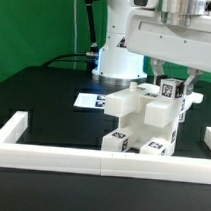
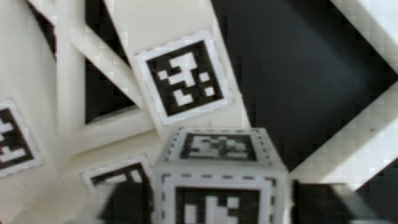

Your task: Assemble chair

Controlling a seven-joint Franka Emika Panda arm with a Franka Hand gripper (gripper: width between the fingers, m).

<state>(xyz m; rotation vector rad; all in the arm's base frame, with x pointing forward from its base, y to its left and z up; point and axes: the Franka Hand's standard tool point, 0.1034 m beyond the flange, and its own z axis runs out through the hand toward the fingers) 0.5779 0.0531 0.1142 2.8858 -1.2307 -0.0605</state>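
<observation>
The chair point(image 1: 143, 120) is a cluster of chunky white blocks with black-and-white tags, standing just behind the front rail. On its top at the exterior view's right sits a small tagged block point(image 1: 174, 90). My gripper point(image 1: 175, 83) hangs straight over that block, one finger on each side, jaws apart and open. In the wrist view the same block point(image 2: 217, 165) fills the lower middle, showing tags on two faces. Behind it lie the chair's white slats, one carrying a large tag point(image 2: 183, 78).
A low white border rail point(image 1: 61, 153) runs along the front and turns back at both ends. The marker board point(image 1: 92, 99) lies flat on the black table behind the chair. The arm's white base point(image 1: 121, 56) stands at the back before a green curtain.
</observation>
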